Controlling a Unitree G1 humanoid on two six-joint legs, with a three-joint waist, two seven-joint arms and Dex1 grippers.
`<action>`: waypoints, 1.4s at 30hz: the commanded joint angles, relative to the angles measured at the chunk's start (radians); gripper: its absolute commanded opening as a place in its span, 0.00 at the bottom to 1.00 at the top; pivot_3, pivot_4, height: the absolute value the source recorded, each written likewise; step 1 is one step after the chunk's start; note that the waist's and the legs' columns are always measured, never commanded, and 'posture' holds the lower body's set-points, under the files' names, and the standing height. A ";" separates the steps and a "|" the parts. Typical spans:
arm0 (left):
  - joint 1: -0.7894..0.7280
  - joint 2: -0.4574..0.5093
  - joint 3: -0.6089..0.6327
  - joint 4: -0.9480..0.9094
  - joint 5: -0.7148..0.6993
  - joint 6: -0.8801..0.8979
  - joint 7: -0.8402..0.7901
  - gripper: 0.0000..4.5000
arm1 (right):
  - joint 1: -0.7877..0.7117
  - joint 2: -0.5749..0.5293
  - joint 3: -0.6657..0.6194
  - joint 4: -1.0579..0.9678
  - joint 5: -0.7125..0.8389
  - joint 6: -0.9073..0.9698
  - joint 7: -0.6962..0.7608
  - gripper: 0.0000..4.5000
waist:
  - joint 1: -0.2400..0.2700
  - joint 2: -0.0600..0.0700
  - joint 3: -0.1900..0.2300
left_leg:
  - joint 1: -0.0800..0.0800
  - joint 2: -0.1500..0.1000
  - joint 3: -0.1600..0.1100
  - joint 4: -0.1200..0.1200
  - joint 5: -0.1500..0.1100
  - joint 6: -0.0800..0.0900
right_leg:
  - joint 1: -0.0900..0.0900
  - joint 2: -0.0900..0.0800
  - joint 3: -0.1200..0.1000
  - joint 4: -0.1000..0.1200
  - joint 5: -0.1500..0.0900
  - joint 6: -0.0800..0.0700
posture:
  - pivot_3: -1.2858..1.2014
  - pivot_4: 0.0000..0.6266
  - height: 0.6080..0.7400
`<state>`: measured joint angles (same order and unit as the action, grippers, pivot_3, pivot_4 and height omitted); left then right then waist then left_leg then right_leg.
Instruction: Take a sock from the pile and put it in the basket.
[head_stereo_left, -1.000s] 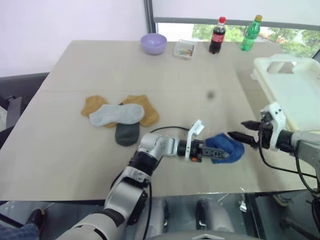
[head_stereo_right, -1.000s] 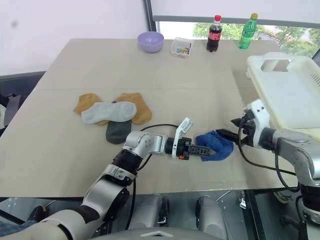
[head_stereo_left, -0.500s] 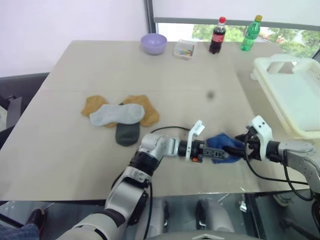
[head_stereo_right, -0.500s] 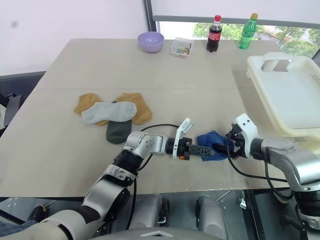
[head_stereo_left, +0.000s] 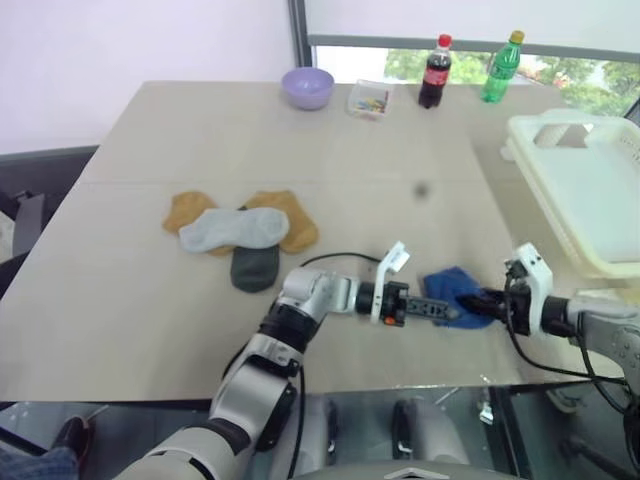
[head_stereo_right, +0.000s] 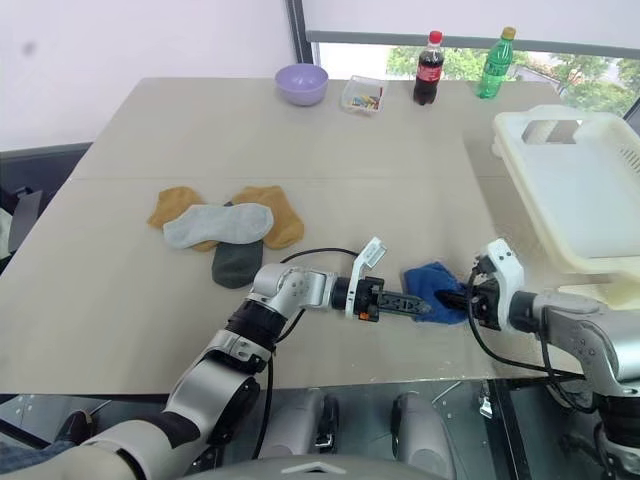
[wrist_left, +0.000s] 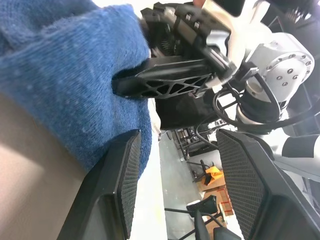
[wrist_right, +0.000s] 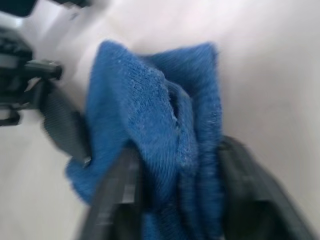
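Near the table's (head_stereo_left: 120, 300) front edge, right gripper (head_stereo_left: 478, 300) newly lowered and clamped on the blue sock (head_stereo_left: 452, 293), left gripper (head_stereo_left: 436, 310) half apart beside it, so handover looks made; pile (head_stereo_left: 240, 232) mid-table, basket (head_stereo_left: 590, 200) at right edge.

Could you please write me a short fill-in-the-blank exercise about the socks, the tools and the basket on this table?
1. The sock between the two tools is ____ in colour.
2. In the right wrist view, the right tool has its fingers on either side of the ____ sock.
3. The white basket stands on the robot's ____ side of the table.
4. In the pile, the light grey sock lies on top of two ____ socks.

Missing words: blue; blue; right; mustard-orange
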<state>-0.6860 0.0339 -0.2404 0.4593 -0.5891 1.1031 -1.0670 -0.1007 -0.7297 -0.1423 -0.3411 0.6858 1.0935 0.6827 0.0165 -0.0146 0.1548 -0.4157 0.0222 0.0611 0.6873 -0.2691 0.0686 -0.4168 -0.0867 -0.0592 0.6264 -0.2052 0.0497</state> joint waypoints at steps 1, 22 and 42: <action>0.006 -0.008 0.002 -0.008 0.000 -0.015 -0.010 0.57 | 0.023 0.027 0.025 -0.008 0.039 0.046 0.004 0.02 | -0.001 0.000 0.000 | 0.000 0.000 0.000 0.000 0.000 0.000 | 0.000 0.000 0.000 0.000 0.000 0.000 | 0.52 0.24 0.95; 0.278 0.156 -0.070 -0.167 0.476 -1.307 0.066 0.57 | -0.135 0.150 -0.061 0.054 0.042 0.008 -0.112 0.00 | 0.002 0.004 -0.002 | -0.001 0.000 0.002 0.000 -0.001 0.001 | -0.001 -0.004 0.001 0.000 -0.001 -0.005 | 0.52 0.24 0.95; 0.110 -0.043 -0.025 0.018 0.480 -1.444 0.235 0.57 | -0.374 -0.088 -0.251 0.143 0.147 0.083 -0.066 0.00 | 0.003 0.004 -0.001 | -0.002 0.000 0.003 0.000 -0.002 0.003 | -0.002 -0.002 0.000 0.000 0.001 0.000 | 0.52 0.24 0.95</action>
<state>-0.5587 0.0109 -0.2647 0.4967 -0.0877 -0.3467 -0.8377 -0.4541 -0.7930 -0.3363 -0.1998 0.8235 1.1932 0.6059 0.0199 -0.0107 0.1540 -0.4177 0.0218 0.0641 0.6872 -0.2707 0.0714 -0.4189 -0.0891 -0.0591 0.6260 -0.2041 0.0496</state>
